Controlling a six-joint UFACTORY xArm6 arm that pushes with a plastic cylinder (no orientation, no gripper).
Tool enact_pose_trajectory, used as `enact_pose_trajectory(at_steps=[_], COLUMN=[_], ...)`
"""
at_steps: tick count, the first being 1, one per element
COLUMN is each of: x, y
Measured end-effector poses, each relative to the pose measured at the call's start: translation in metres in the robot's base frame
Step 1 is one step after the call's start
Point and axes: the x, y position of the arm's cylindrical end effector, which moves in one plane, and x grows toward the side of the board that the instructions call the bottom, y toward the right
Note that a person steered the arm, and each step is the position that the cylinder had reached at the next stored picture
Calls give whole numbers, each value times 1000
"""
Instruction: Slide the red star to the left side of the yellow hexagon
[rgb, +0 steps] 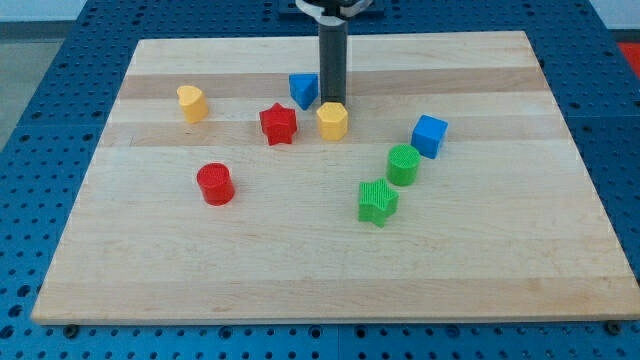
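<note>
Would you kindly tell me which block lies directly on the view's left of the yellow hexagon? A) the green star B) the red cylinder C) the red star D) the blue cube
C: the red star sits just to the view's left of the yellow hexagon, where my tip stands.

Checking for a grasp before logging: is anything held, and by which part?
Nothing is held. My tip only stands just behind the yellow hexagon; the red star lies apart.

No readable text, label, brand, number or sign anywhere. Plain faces on every block, bare wood on the board (330, 270), nothing printed.
</note>
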Motion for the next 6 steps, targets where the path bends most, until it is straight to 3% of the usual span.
enact_pose_trajectory(at_steps=[3,6], x=[1,45], y=[-107,-114])
